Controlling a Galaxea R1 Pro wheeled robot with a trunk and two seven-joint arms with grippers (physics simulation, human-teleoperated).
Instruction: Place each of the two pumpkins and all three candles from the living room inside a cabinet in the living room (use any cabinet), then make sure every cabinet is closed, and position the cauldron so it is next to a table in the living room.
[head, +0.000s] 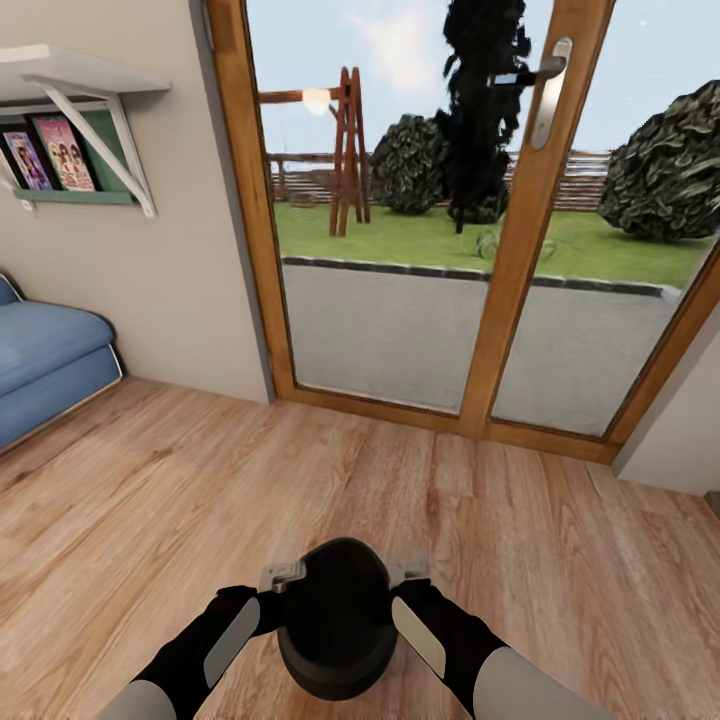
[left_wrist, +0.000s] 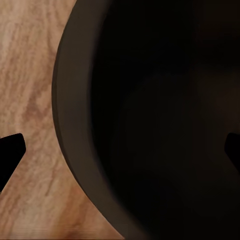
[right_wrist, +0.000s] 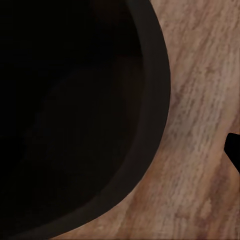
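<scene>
Bare wood floor (head: 300, 480) up to glass door (head: 420, 250)

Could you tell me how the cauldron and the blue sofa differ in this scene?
The cauldron is black and round; the blue sofa is soft-looking and long. The cauldron sits between the left gripper and right gripper, close in front; the sofa stands against the wall at far left, cut off by the frame edge. Both are above the same wooden floor.

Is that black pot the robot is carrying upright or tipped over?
Upright. In the head view the cauldron shows its round mouth facing up between the left gripper and right gripper; both wrist views look down into its dark inside.
</scene>
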